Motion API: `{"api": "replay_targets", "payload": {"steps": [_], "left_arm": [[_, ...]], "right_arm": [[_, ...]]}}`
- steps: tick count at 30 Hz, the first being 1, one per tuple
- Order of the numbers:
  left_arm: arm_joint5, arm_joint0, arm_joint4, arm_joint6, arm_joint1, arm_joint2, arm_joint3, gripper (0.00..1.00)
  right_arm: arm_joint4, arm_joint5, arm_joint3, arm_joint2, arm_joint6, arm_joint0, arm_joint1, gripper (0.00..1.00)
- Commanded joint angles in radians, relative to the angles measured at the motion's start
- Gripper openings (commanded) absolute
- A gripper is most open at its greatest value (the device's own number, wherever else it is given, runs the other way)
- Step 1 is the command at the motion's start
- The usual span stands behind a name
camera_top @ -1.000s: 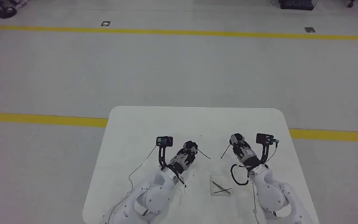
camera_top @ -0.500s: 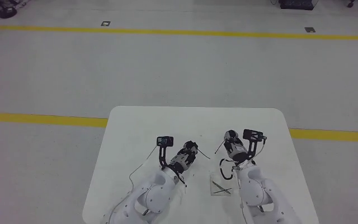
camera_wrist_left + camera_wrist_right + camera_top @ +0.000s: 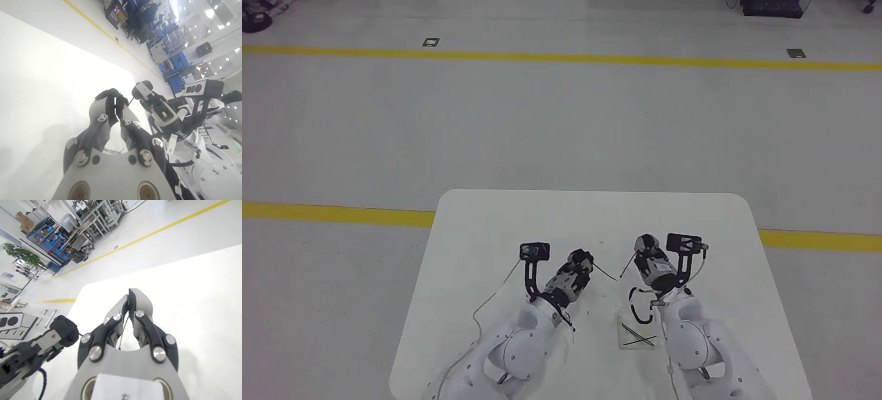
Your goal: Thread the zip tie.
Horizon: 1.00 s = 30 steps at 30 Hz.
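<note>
Left pincer [image 3: 115, 101]: clamped tight on the zip tie [image 3: 130, 100]. I see a thin black end poking out past its tips toward the other pincer.
Right pincer [image 3: 129, 302]: pads pressed together too, with a thin black length of zip tie pinched between them and trailing back between the fingers.
Zip tie: carried between the two pincers. From above, the two black ends slant toward each other. I cannot tell whether they touch, or whether they belong to one tie.
Spare ties [image 3: 638, 339]: a small crossed heap of black ties lying flat on the white surface [image 3: 502, 230]; I take it as my landmark.
Placement: both pincers sit beyond the spare ties, on the side away from the robot. The left one is off to the heap's left and the right one almost straight past it. They are near each other, not touching.
</note>
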Motion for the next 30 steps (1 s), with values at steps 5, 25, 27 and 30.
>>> {"api": "replay_targets", "payload": {"steps": [5, 25, 27, 30], "left_arm": [[0.006, -0.003, 0.007, -0.002, -0.002, 0.003, 0.004, 0.00], [0.008, -0.004, 0.009, -0.002, -0.002, 0.004, 0.004, 0.00], [0.008, -0.004, 0.009, -0.002, -0.002, 0.004, 0.004, 0.00], [0.008, -0.004, 0.009, -0.002, -0.002, 0.004, 0.004, 0.00]], "right_arm": [[0.002, 0.005, 0.001, -0.002, 0.003, 0.007, -0.005, 0.00], [-0.008, 0.014, 0.038, -0.022, 0.030, 0.041, -0.023, 0.00], [-0.013, 0.007, 0.032, -0.018, 0.030, 0.031, -0.022, 0.00], [-0.031, 0.005, 0.018, -0.017, 0.026, 0.016, -0.022, 0.00]]}}
